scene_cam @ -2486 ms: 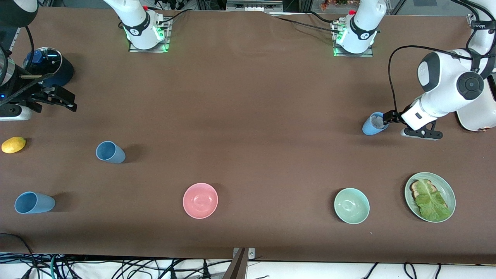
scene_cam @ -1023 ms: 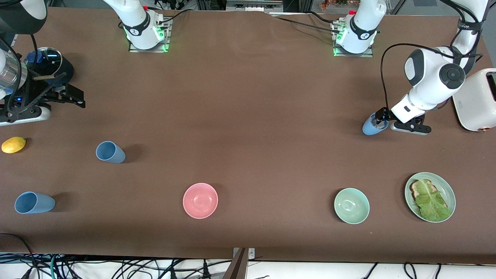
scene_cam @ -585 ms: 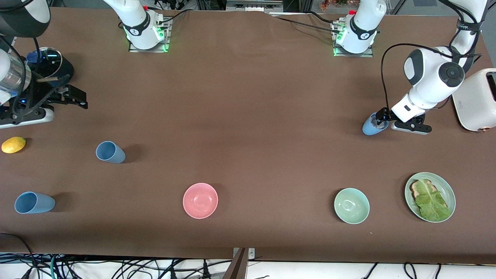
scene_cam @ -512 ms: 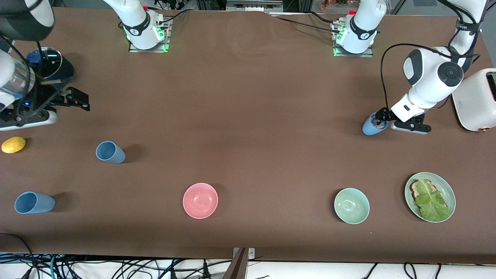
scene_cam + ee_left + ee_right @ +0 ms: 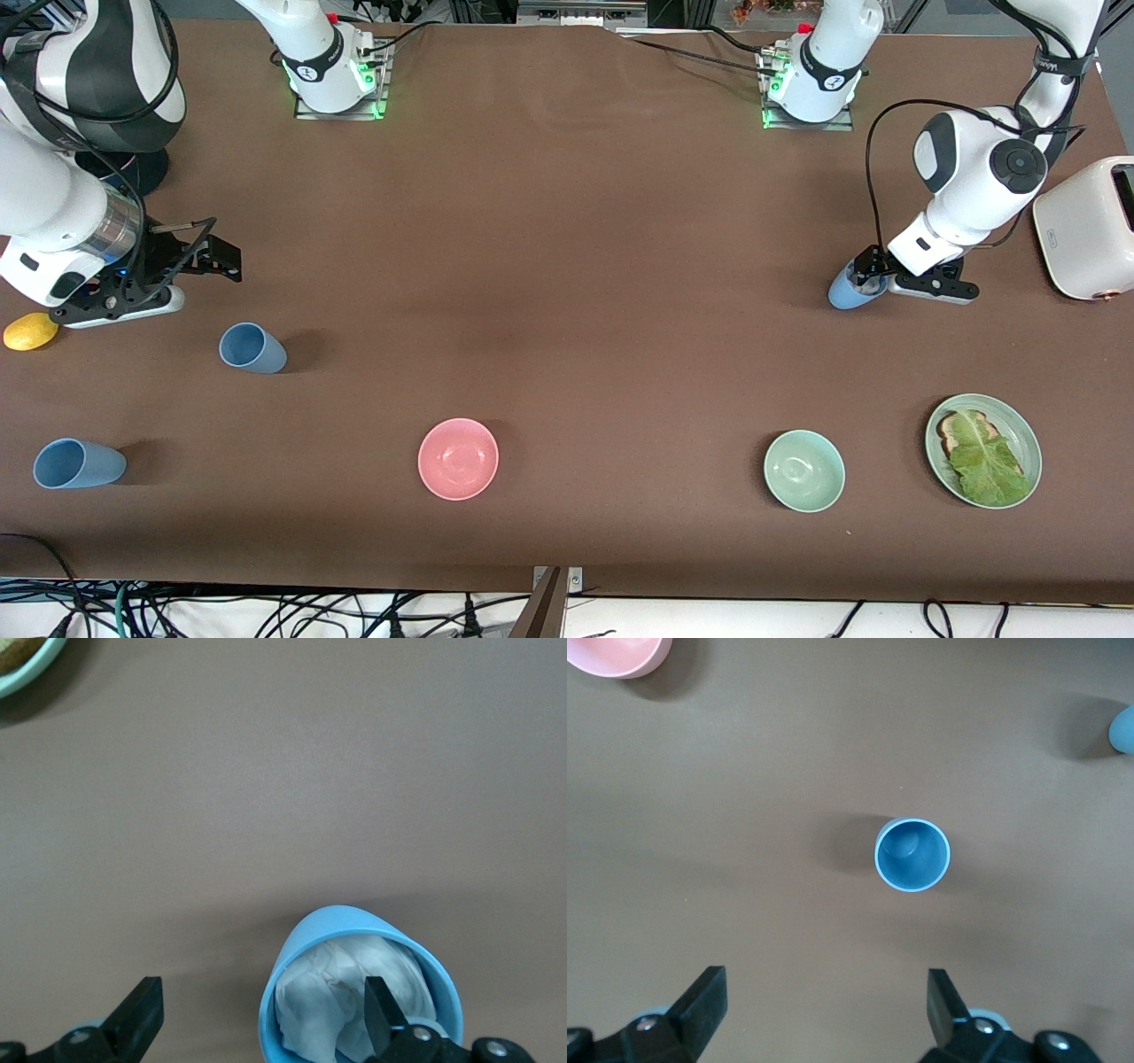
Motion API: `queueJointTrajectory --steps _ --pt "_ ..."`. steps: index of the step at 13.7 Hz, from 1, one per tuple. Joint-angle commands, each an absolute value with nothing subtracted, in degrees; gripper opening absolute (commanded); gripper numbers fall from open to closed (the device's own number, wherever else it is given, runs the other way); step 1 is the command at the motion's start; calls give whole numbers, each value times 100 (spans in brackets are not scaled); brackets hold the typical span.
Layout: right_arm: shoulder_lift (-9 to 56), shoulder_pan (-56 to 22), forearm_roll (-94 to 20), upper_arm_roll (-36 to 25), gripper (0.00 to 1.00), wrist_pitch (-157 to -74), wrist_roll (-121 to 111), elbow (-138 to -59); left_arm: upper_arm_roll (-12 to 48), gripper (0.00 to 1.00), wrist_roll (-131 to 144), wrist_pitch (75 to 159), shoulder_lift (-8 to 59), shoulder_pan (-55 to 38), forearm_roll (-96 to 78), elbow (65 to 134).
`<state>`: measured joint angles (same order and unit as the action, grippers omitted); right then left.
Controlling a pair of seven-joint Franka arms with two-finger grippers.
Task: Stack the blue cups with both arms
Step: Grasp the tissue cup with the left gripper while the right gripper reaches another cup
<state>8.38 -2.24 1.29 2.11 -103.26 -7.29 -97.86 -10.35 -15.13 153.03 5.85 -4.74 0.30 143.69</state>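
Left pincer (image 5: 864,282) sits low at the blue cup (image 5: 852,289) that stands toward the left arm's end of the surface (image 5: 567,266), its fingers spread wide. In the left wrist view one finger (image 5: 383,1010) reaches inside the rim of this cup (image 5: 359,988) and the other (image 5: 140,1014) stands outside it, apart from the wall, so the cup is straddled but not pinched. Crumpled white paper (image 5: 332,1001) fills the cup.

Right pincer (image 5: 199,261) hangs above the surface toward the right arm's end, fingers likewise spread and holding nothing. A second blue cup (image 5: 252,347) stands upright near it; the right wrist view shows this cup (image 5: 912,855) from above, open mouth up, between the two fingertips (image 5: 704,997) but well below them. A third blue cup (image 5: 78,463) lies nearer the front camera, toward the right arm's end.

A yellow lemon (image 5: 30,330) rests just beside the right arm's wrist. A pink bowl (image 5: 458,458) and a mint-green bowl (image 5: 803,470) sit near the front edge, with a green plate (image 5: 1028,439) carrying toast and a lettuce leaf (image 5: 985,459) beside the green bowl. A white toaster (image 5: 1085,229) stands at the left arm's end.
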Motion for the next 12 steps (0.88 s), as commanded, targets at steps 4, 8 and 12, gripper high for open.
queueJointTrajectory --steps 4,8,12 --pt "703 -202 114 176 100 -10424 -949 -9853 -1055 57 -1687 15530 650 -475 0 14467" --pt "546 -211 219 149 100 -10345 -1099 -9861 -1055 0 -1687 15530 633 -466 -18 14467" --pt "107 -211 220 158 100 -9855 -1037 -9888 -1055 0 -1696 15521 606 -466 -35 14511"
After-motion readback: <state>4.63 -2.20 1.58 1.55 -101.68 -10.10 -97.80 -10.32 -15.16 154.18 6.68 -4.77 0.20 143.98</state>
